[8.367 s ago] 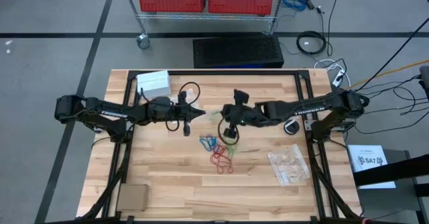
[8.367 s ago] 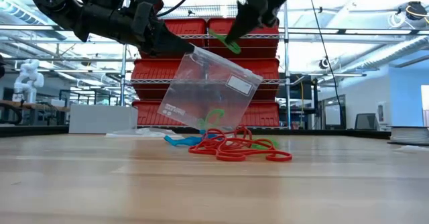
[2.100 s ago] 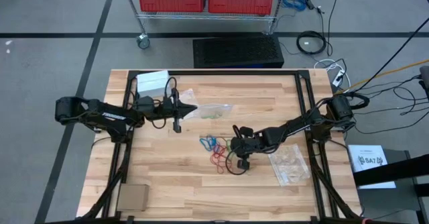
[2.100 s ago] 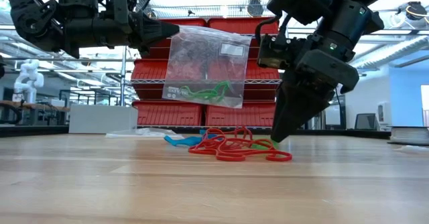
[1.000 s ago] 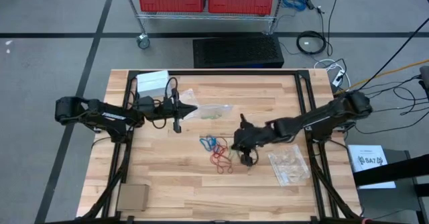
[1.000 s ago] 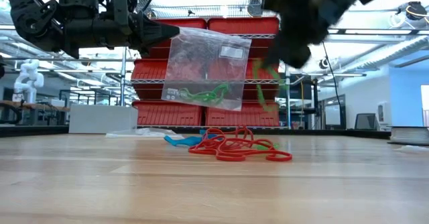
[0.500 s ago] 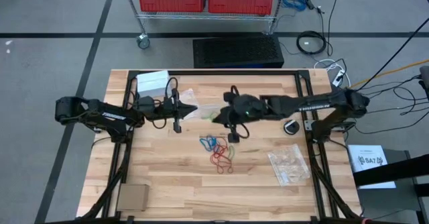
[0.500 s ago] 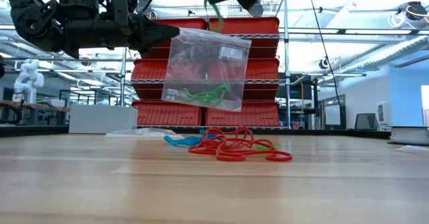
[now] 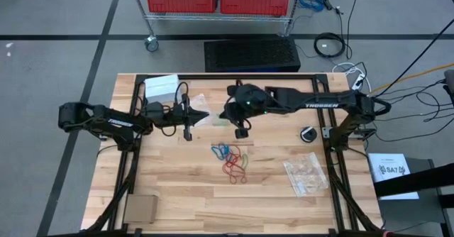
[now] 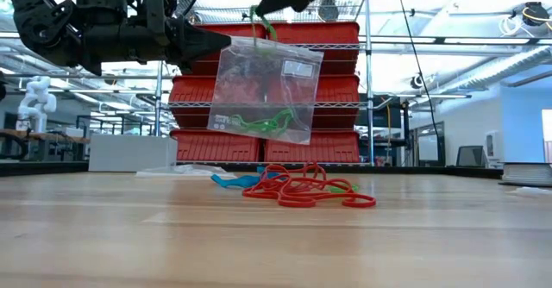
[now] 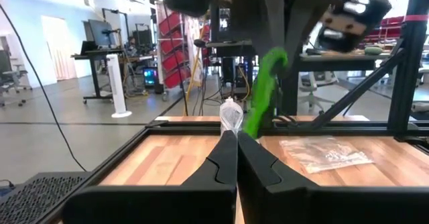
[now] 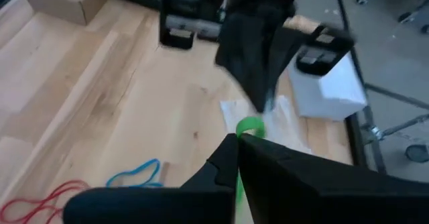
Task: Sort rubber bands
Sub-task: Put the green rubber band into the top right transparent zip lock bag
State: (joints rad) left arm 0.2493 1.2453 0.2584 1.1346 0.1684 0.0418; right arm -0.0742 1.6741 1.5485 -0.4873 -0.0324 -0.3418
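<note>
The left hand point(image 10: 226, 40) hung above the far-left part of the tabletop point(image 9: 177, 194), its fingers pinched shut on the top edge of a clear plastic bag point(image 10: 263, 94). The bag dangled in the air, well above the wood, and several green rubber bands point(image 10: 254, 121) lay bunched in its bottom.

The right hand point(image 9: 228, 115) had its arm stretched across from the right side, and it was just beside the left hand, over the mouth of the bag. Its fingers were closed on 1 green rubber band point(image 11: 263, 90), which hung from the fingertips right at the bag's upper edge. In the right wrist view the same green band point(image 12: 249, 126) showed just past the closed fingertips, with the left hand's dark fingers point(image 12: 258, 63) directly beyond it.

The rest of the rubber bands lay loose on the middle of the tabletop, below and nearer than the 2 hands. A cluster of blue bands point(image 9: 220, 151) sat at the far-left end of the pile and a tangle of red bands point(image 9: 234, 167) at its near end, the 2 clusters touching. In the low view a little green point(image 10: 338, 185) showed among the red loops.

Another clear plastic bag point(image 9: 306, 174) lay flat on the right side of the tabletop, well apart from the pile. A white box point(image 9: 162, 88) sat at the far-left corner.
</note>
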